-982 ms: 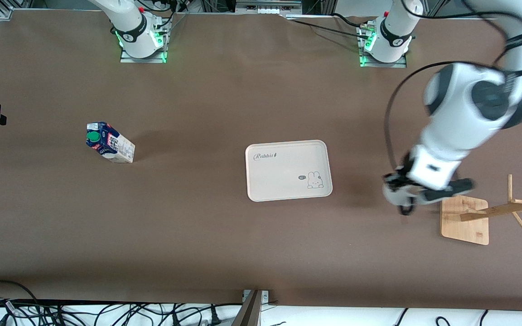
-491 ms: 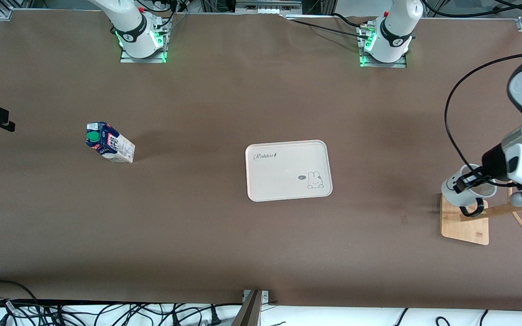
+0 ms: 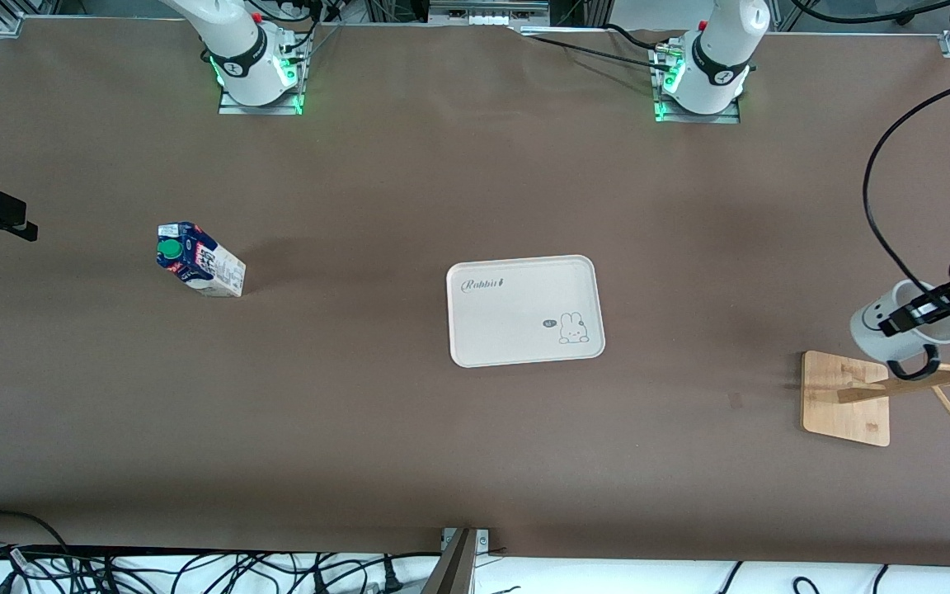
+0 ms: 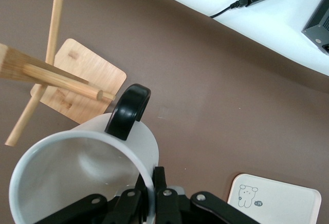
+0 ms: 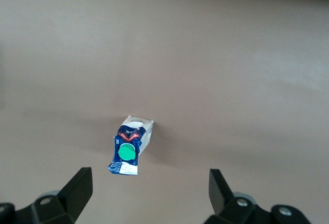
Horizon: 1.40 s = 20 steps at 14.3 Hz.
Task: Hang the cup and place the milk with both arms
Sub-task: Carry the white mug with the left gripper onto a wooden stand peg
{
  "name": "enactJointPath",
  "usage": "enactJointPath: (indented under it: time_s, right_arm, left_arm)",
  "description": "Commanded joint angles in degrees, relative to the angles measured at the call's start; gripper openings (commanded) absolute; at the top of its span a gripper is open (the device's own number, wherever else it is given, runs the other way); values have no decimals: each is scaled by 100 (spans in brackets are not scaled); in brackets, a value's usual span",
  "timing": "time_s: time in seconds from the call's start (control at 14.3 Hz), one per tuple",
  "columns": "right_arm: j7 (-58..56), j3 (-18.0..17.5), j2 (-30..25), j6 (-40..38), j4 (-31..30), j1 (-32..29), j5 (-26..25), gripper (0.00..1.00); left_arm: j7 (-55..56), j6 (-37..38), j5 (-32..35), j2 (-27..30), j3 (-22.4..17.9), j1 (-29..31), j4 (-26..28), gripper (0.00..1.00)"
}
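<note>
Left hand [image 4: 149, 203] is clamped on the rim of the cup [image 3: 895, 326], one finger inside the wall, one outside, carrying it in the air over the wooden mug rack [image 3: 846, 398] at the left arm's end of the desk [image 3: 409, 445]; black loop handle [image 4: 127, 111] sits just beside a peg tip [image 4: 105, 96], not threaded yet. Cup looks rigid, glazed, prob. slick and chippable, so the rim pinch is OK but a knock vs the peg could twist it. Right hand [image 5: 149, 193] hangs spread wide, nothing in it, over the milk carton [image 3: 199, 258], which stands on the desk toward the right arm's end, well apart from the rabbit tray [image 3: 524, 346]. Carton looks light w/ soft sides; I'd grip the flat sides below the gable, not too hard.
</note>
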State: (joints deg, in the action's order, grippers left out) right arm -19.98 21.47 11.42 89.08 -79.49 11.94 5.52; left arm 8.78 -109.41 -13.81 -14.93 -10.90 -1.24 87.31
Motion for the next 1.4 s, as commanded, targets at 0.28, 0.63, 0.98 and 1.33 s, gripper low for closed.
enactJointPath:
  time_s: [0.28,0.63,0.98,1.33]
  right_arm:
    - [442,-1514,-421,-66,-304,-1247,-324,100]
    - [434,-1593,-395,-75,-252,-1186,-683,100]
    - [390,-1593,-377,-31,-243,-1142,-675,100]
    - [390,-1540,-368,-92,-234,-1168,-710,100]
  left_arm:
    - [-781,-37,-131,-176,-220,27,-39,0]
    - [-1001,-28,-149,-282,-308,220,-65,0]
    - [-1308,-19,-131,-291,-308,282,-65,0]
    - [-1448,7,-61,-414,-308,282,-65,0]
